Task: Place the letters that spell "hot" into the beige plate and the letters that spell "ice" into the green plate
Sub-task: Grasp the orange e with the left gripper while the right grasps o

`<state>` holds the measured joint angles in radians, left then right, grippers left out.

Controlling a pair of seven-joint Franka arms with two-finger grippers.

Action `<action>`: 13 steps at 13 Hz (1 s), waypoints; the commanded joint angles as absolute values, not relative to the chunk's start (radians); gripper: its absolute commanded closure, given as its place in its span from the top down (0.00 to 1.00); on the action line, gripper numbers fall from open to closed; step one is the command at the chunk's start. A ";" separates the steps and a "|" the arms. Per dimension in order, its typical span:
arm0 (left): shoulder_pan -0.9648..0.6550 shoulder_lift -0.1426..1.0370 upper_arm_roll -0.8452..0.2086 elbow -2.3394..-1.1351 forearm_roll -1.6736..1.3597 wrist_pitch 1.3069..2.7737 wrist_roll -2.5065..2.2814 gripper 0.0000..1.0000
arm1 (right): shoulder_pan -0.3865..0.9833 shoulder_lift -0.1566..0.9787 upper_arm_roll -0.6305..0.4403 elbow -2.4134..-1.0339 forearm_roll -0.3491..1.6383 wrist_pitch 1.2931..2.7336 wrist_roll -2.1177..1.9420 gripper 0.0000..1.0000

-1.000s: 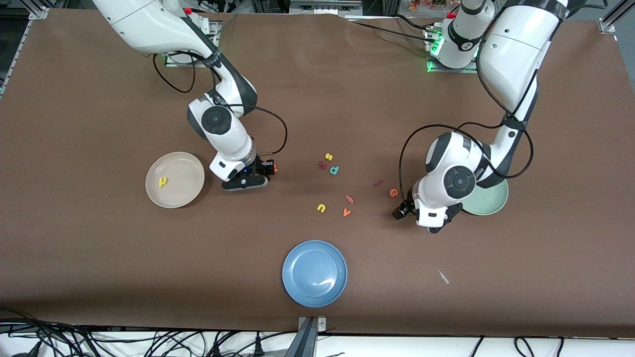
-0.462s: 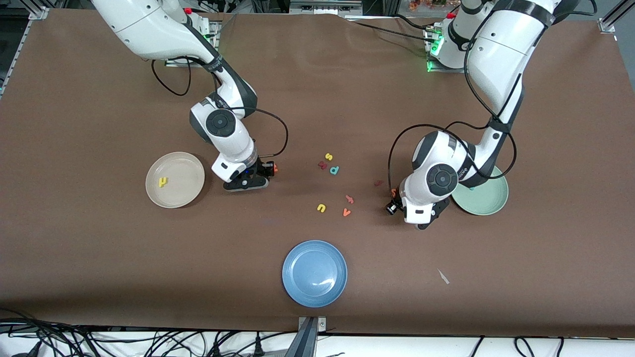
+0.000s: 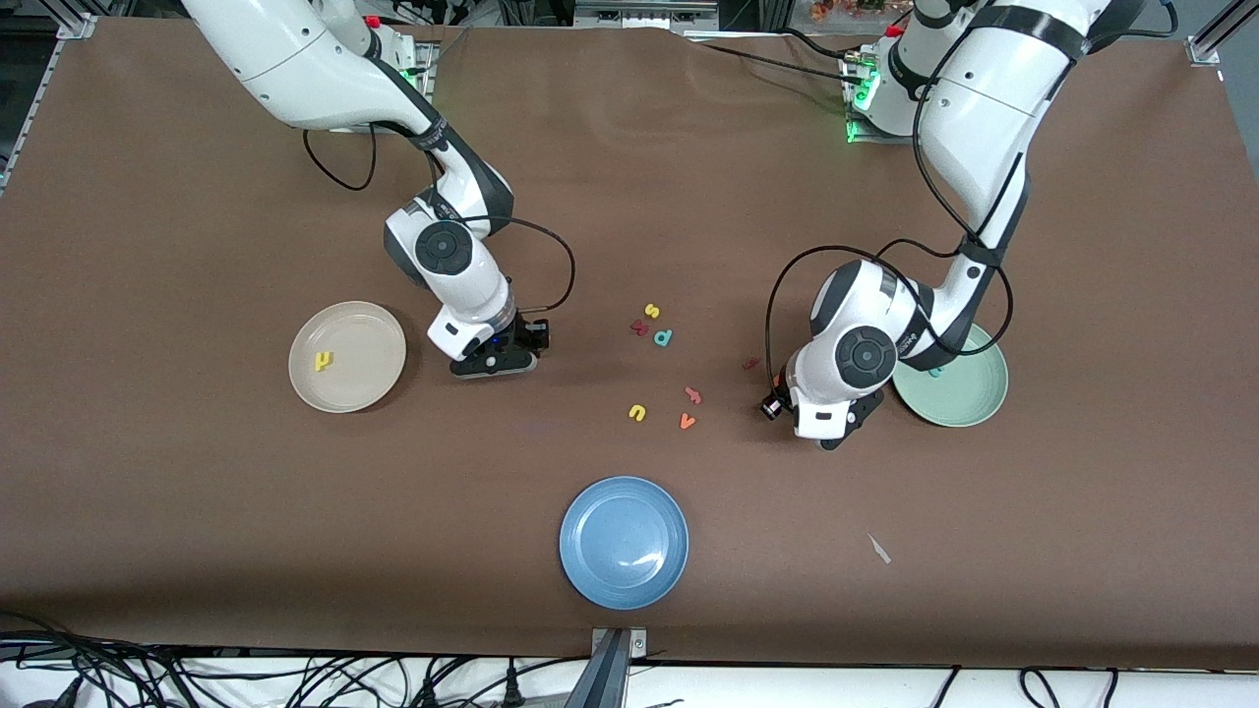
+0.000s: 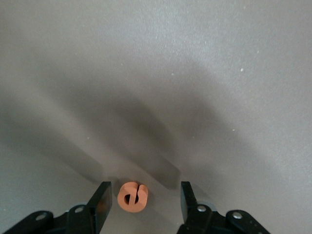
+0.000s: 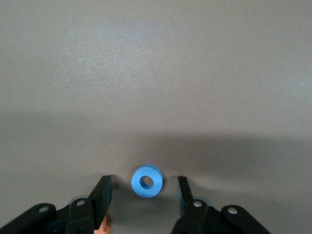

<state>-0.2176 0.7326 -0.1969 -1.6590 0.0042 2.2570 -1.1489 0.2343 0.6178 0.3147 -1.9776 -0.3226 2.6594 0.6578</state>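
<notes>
Both grippers straddle their letters with jaws apart: my left gripper (image 4: pixel 144 204) brackets the orange e (image 4: pixel 132 196) on the table beside the green plate (image 3: pixel 976 405), my right gripper (image 5: pixel 141 194) the blue o (image 5: pixel 147 182) beside the beige plate (image 3: pixel 366 388). I'd centre, then close gently.

A first plate (image 3: pixel 346 334) is set toward the right arm's end of the table with the h (image 3: pixel 323 361) in it, and a second plate (image 3: pixel 969 398) toward the left arm's end with the c (image 3: pixel 935 372) near its middle. A third plate (image 3: pixel 624 542) lies between them, nearest the camera. Loose letters – s (image 3: pixel 651 311), d (image 3: pixel 663 338), u (image 3: pixel 637 413), v (image 3: pixel 687 422) – are scattered mid-table. The o (image 5: pixel 147 182) is flanked, untouched, by the right gripper (image 5: pixel 144 187) beside the first plate – the e (image 4: pixel 132 197) likewise by the left gripper (image 4: pixel 144 195) beside the second.
</notes>
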 commanded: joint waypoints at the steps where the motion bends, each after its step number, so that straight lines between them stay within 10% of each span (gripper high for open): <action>1: -0.225 0.727 -0.192 -1.669 0.038 2.247 -1.150 0.46 | 0.245 0.627 0.314 -1.985 -0.353 2.686 0.695 0.55; 13: -0.225 0.727 -0.190 -1.689 0.040 2.244 -1.150 0.45 | 0.235 0.565 0.282 -2.006 -0.396 2.657 0.646 0.17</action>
